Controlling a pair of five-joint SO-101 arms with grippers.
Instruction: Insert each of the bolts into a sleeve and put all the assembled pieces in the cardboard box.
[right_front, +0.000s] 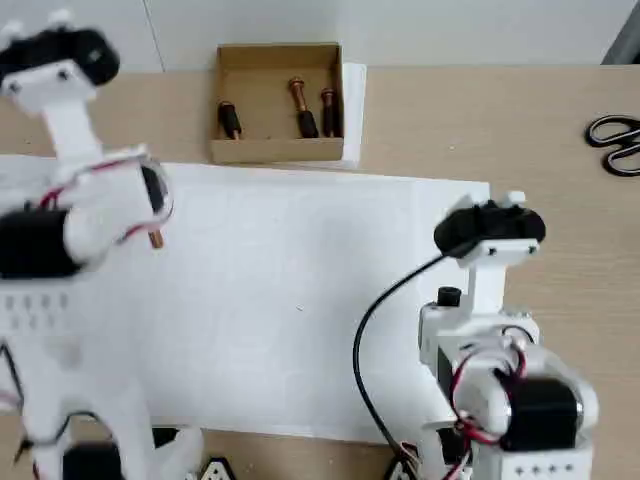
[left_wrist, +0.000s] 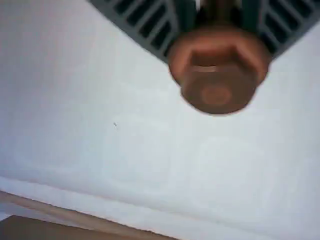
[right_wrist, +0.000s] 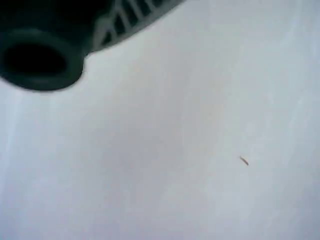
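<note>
My left gripper (right_front: 153, 212) hangs over the left side of the white sheet, shut on a copper bolt (right_front: 156, 238). In the left wrist view the bolt's hexagonal head (left_wrist: 217, 75) sticks out from between the grey fingers (left_wrist: 145, 20). My right gripper (right_front: 452, 305) is over the sheet's right side, shut on a black sleeve (right_front: 449, 297). The right wrist view looks into the sleeve's open end (right_wrist: 37, 60). The cardboard box (right_front: 280, 150) stands at the back and holds three bolt-in-sleeve pieces (right_front: 229, 119) (right_front: 302, 108) (right_front: 329, 112).
A white sheet (right_front: 300, 300) covers the middle of the wooden table. Black scissors (right_front: 615, 145) lie at the far right edge. A black cable (right_front: 365, 330) loops across the sheet beside the right arm.
</note>
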